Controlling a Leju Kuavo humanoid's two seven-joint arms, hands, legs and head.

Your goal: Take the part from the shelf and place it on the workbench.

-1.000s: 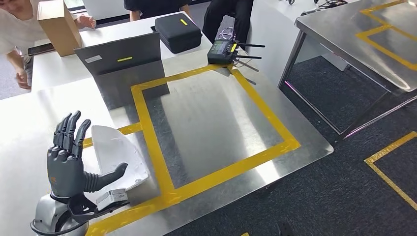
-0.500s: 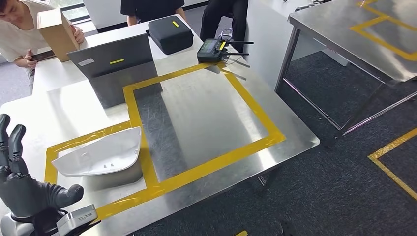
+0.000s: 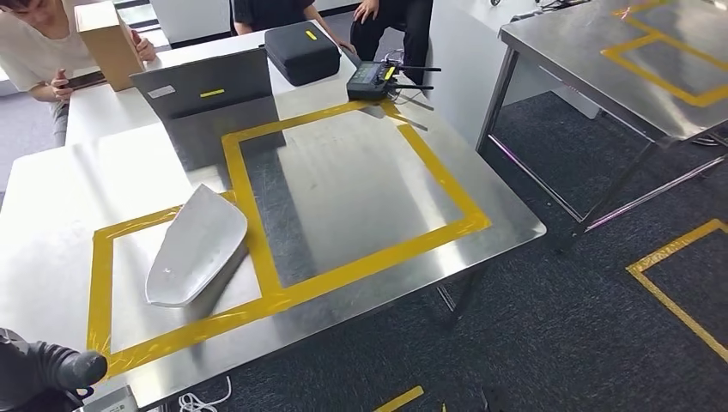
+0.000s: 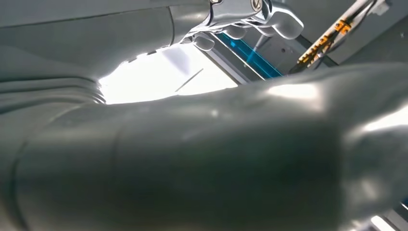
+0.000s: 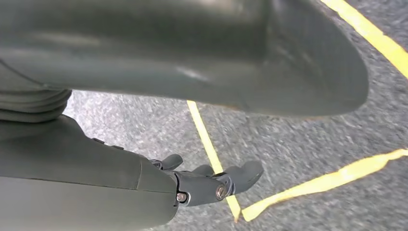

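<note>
So, quick rundown:
Part: one white curved shell (image 3: 196,247) lying inside the small yellow-taped box on the workbench (image 3: 360,197), up and right of the left hand (image 3: 43,373).
Left hand: empty, finger pose can't tell.
Right hand (image 5: 211,180): holds nothing, fingers loosely apart over floor.
Cases: one black case (image 3: 300,53), closed.

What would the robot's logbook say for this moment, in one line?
part: lies on workbench, inside small yellow square | left robot hand: off it, holds nothing | right robot hand: hangs over floor
</note>
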